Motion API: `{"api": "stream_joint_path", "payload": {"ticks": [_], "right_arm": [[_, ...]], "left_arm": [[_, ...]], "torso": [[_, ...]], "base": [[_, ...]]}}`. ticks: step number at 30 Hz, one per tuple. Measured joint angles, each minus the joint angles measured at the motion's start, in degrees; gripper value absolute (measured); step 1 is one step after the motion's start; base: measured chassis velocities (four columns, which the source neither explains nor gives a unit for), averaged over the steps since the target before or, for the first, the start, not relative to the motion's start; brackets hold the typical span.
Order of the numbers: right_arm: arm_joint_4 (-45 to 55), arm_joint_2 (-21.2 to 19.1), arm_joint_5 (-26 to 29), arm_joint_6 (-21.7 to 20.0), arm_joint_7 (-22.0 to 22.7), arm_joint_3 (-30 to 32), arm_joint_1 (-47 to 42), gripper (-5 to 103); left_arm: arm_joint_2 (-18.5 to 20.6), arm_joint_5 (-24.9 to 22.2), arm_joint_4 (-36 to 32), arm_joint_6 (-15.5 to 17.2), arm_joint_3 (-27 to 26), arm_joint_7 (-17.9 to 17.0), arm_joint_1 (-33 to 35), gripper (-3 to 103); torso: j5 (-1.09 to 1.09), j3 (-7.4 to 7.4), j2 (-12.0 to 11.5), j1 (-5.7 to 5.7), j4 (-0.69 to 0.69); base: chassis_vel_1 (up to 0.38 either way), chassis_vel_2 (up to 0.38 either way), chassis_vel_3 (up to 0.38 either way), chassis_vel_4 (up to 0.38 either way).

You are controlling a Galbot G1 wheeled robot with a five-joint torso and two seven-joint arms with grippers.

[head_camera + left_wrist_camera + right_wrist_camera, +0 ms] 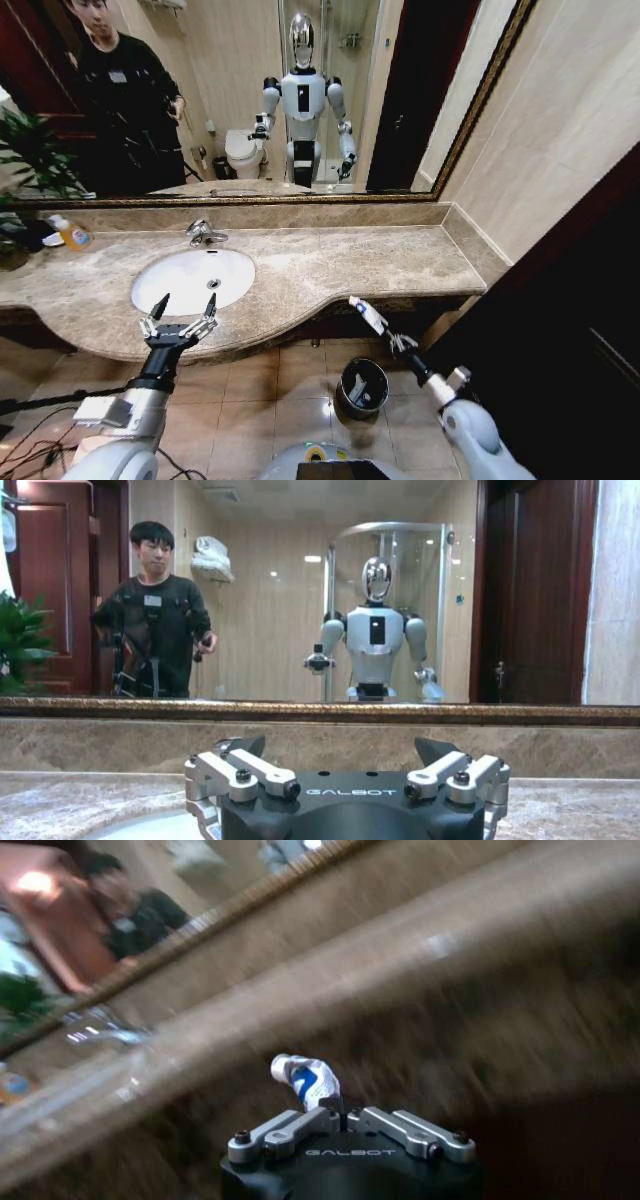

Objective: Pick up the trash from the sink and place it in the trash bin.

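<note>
**Trash piece clamped in the right gripper, off the counter edge**

Trash in the form of one white sachet (367,314) with a blue mark is sitting pinched between the closed fingers of the right gripper (393,338), out in front of the counter edge and above the tiled floor (270,385). In the right wrist view the same sachet (306,1080) is sticking up from the fingertips. The trash bin (362,386), one small round dark container with a shiny rim, is standing on the floor just below and slightly to the left of that gripper.

One beige marble counter (350,260) is running along the wall under one wide framed mirror (250,100), which is reflecting the robot and a tiled bathroom with a toilet. One white oval sink (190,280) is lying set into the counter, with one chrome tap (205,233) behind it. The basin is looking bare, though its near edge is partly hidden. One yellow-orange bottle (72,234) is standing at the far left of the counter, beside a green plant (30,160).

The left gripper (178,318) is hovering at the near rim of the sink with its fingers spread apart, holding nothing.

The word "GALBOT" is reading clearly in white on both gripper bodies in the wrist views.
</note>
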Motion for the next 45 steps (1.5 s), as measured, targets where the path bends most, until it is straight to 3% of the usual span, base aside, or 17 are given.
{"api": "stream_joint_path", "payload": {"ticks": [11,14,16,19,36,39,41,45], "right_arm": [[-21.93,3.49,-4.87,3.45,7.27,-4.26,7.48,0],[-30.94,4.81,-7.51,6.78,14.88,-7.08,10.96,0],[-31.99,4.95,-7.59,6.96,15.94,-7.50,11.40,0],[-36.75,6.03,-7.68,7.10,21.10,-9.74,13.68,0],[-44.89,9.74,-9.64,7.45,24.40,-11.40,19.83,-1],[-44.56,10.04,-9.63,7.61,25.32,-11.53,19.59,13],[-44.44,10.11,-9.64,7.64,25.50,-11.56,19.54,13],[-43.63,10.53,-9.90,7.86,26.21,-11.67,19.20,29]], "left_arm": [[0.00,0.00,0.00,0.00,0.00,0.00,0.00,100],[0.00,0.00,0.00,0.00,0.00,0.00,0.00,100],[0.00,0.00,0.00,0.00,0.01,0.00,0.00,100],[0.00,0.00,0.00,0.00,0.00,0.00,0.00,100],[0.00,0.00,0.00,0.00,0.00,0.00,0.00,100],[0.00,0.00,0.00,0.00,0.00,0.00,0.00,100],[0.00,0.00,0.00,0.00,0.00,0.00,0.00,100],[0.00,0.00,0.00,0.00,0.00,0.00,0.00,100]], "torso": [[0.01,0.00,0.00,0.01,0.00],[0.01,0.01,0.00,0.02,0.01],[0.00,0.00,0.00,0.02,0.01],[0.00,0.00,0.00,0.01,0.01],[0.00,0.01,0.00,0.02,0.01],[0.00,0.00,0.00,0.01,0.00],[0.00,0.00,0.00,0.01,0.00],[0.00,0.00,0.00,0.01,0.00]], "base": [[0.000,0.000,0.000,0.000],[0.000,0.000,0.000,0.000],[0.000,0.000,0.000,0.000],[0.000,0.000,0.000,0.000],[0.000,0.000,0.000,0.000],[0.000,0.000,0.000,0.000],[0.000,0.000,0.000,0.000],[0.000,0.000,0.000,0.000]]}}
